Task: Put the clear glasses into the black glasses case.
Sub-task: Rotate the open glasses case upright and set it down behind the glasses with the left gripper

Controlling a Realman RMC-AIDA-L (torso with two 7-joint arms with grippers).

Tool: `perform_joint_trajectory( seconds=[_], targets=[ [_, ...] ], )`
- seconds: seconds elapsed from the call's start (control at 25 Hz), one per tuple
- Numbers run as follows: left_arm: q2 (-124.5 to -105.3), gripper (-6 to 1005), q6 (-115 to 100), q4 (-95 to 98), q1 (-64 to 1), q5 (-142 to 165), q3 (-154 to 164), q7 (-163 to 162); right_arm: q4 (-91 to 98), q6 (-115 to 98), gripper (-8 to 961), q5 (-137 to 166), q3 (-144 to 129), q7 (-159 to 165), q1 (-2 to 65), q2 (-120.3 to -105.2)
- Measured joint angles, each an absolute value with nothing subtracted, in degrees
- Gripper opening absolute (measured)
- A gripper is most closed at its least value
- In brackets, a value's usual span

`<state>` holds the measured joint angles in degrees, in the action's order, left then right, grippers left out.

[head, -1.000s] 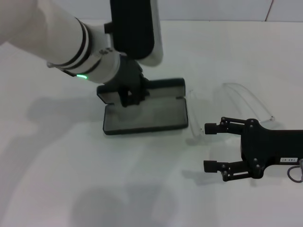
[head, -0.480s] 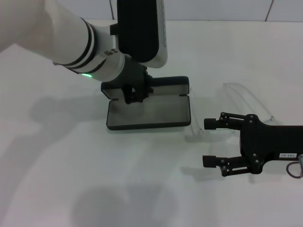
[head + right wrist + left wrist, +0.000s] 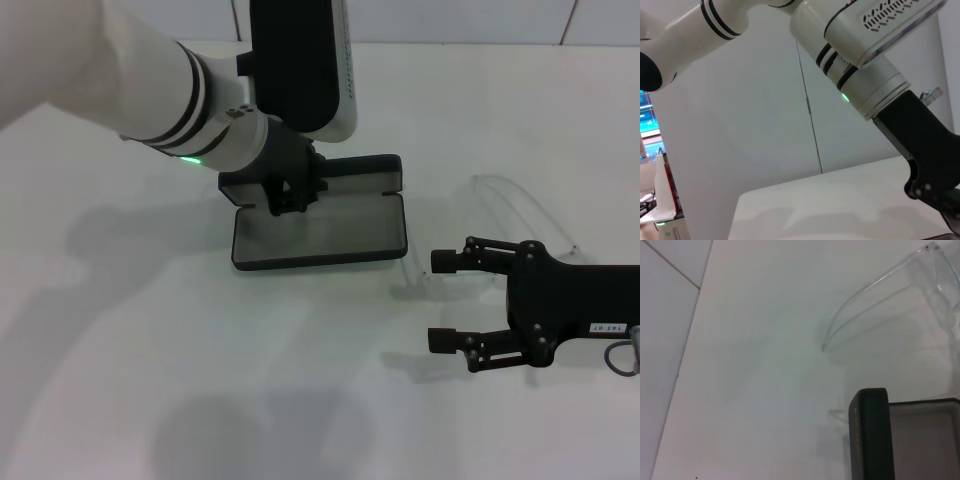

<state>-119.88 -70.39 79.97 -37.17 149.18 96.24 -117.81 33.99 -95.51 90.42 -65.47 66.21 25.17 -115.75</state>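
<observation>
Over a white table (image 3: 120, 380), the black glasses case (image 3: 320, 232) is held open just above the centre of the head view, grey lining up, its lid standing along the far edge at the 12 o'clock side. The left gripper (image 3: 287, 200) reaches down from 11 o'clock and sits at the case's hinge line toward its left end; its dark fingers are closed on the case there.

The clear glasses (image 3: 520, 215) rest on the table at 3 o'clock from the case, just beside its right end, with one long curved arm sweeping away toward 2 o'clock. In the left wrist view the same glasses (image 3: 880, 295) show as a thin transparent arc on the white surface, apart from the black corner of the case (image 3: 870, 435).

The right gripper (image 3: 440, 305) hovers at 4 o'clock in the head view, its black body entering from the right edge. Its two fingers (image 3: 470, 263) are spread wide and hold nothing, the upper one close to the front of the glasses. The right wrist view shows the left arm (image 3: 855, 65) against a pale wall.
</observation>
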Motion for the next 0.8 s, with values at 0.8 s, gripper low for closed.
perform_joint_trajectory(
  seconds=[0.8],
  targets=[
    [-119.90,201,-70.2,78.6,-37.4,152.0,98.2,-121.0,34.3,-94.8,838,89.2,-65.5,65.9,25.2,-115.74]
  ],
)
